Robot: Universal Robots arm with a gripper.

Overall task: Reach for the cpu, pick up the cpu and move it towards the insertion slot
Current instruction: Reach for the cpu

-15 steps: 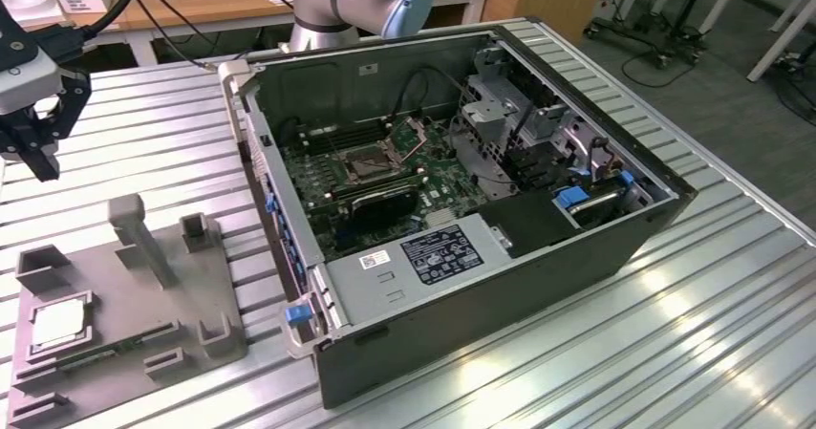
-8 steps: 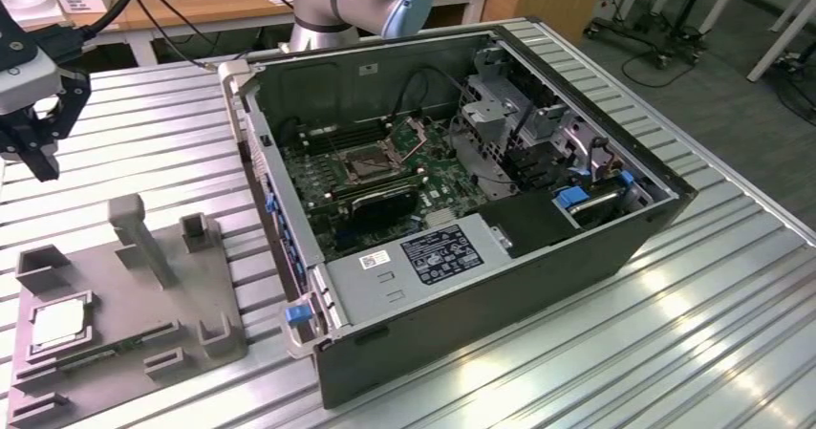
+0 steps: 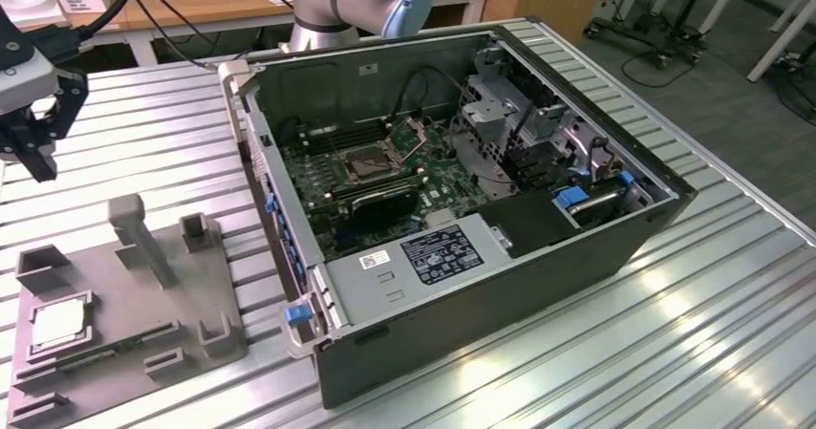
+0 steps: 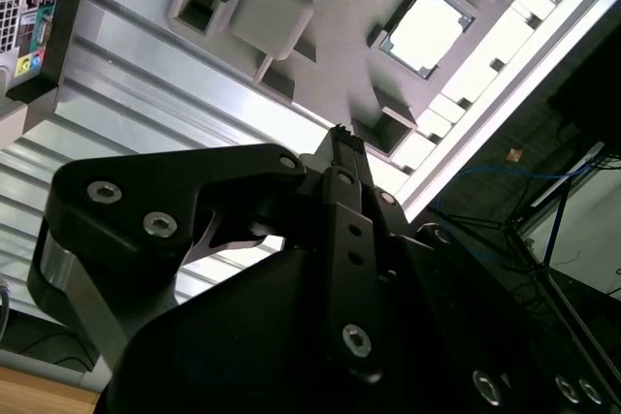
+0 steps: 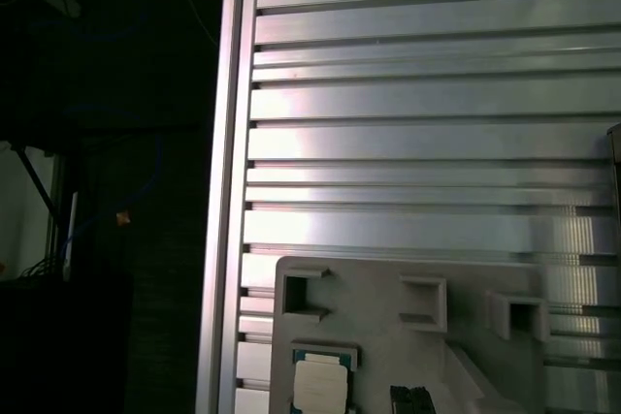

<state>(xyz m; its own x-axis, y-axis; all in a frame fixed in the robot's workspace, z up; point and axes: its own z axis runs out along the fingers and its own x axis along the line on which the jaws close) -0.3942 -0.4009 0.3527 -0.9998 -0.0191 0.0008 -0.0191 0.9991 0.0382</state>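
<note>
1. In the exterior view, my end effector (image 3: 38, 152) hangs over the table (image 3: 714, 286) at the far part of the exterior view's left, pointing down. It touches nothing, and it is clenched.
   - The cpu (image 3: 57, 324) lies flat, pale face up, in a square recess of the grey fixture (image 3: 109, 300). That is at the near part of the exterior view's left, well apart from my end effector.
   - The cpu is square, so it has no marked long axis. Its edges run in line with the fixture's edges.
   - A green memory stick (image 3: 102, 353) lies just beside it in the same fixture.
   - The open computer case (image 3: 510, 286) stands in the middle of the table. The insertion slot (image 3: 370, 166) sits inside it on the board, framed in metal, farther off and to the right of the cpu, well apart from it.

2. In the second wrist view, the black body of my end effector (image 4: 342, 143) stands in front.
   - Beyond its tip, the cpu (image 4: 427, 31) rests face up in its recess in the fixture (image 4: 330, 7), clear of my end effector.
   - The table (image 4: 146, 75) runs under the fixture, and a corner of the computer case (image 4: 34, 7) shows its coloured ports.

3. In the first wrist view, the cpu (image 5: 320, 387) lies flat in the fixture (image 5: 388, 336) and is partly cut off by the picture's edge. The table (image 5: 408, 94) stretches away from it in bright slats.
</note>
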